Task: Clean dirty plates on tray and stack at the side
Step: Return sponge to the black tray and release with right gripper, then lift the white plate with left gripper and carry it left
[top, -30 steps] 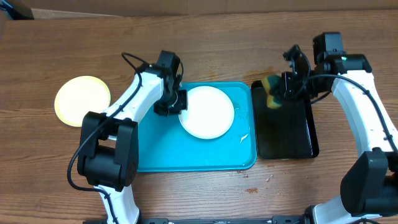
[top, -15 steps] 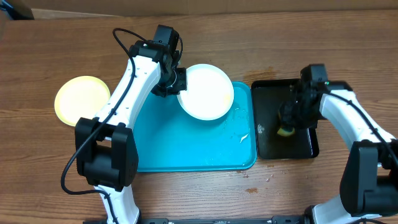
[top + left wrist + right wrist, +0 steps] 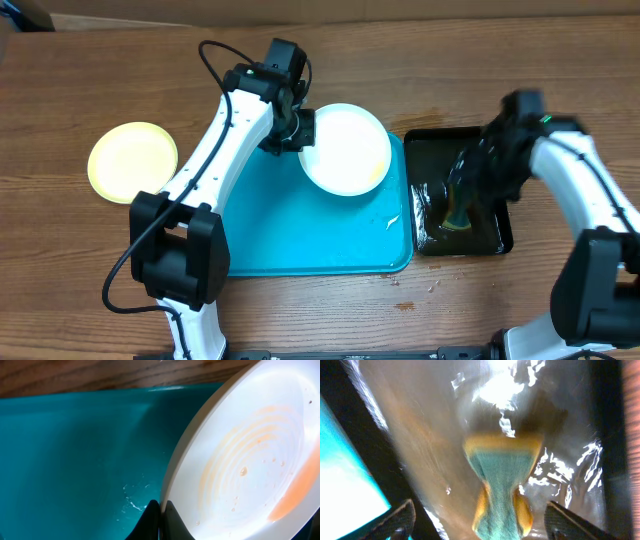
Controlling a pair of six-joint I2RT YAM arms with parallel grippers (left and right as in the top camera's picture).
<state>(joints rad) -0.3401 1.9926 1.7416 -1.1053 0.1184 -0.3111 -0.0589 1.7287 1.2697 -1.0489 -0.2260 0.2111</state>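
My left gripper [image 3: 300, 132] is shut on the rim of a white plate [image 3: 346, 148] and holds it over the far right part of the cyan tray [image 3: 300, 230]. In the left wrist view the fingertips [image 3: 161, 510] pinch the plate's edge, and the plate [image 3: 250, 445] shows orange smears and droplets. A pale yellow plate [image 3: 132, 162] lies on the table at the left. My right gripper [image 3: 478, 172] stands open over the black tray. A yellow and green sponge [image 3: 502, 480] lies loose between its wide-spread fingers [image 3: 479, 510].
The black tray [image 3: 432, 150] sits right of the cyan tray, wet and shiny, with the sponge [image 3: 458, 215] near its front. Cardboard lines the table's far edge. Wet streaks lie on the cyan tray's right side [image 3: 392, 218].
My left gripper carried the white plate up and to the right. My right gripper brought the sponge down to the front of the black tray and opened, letting it go.
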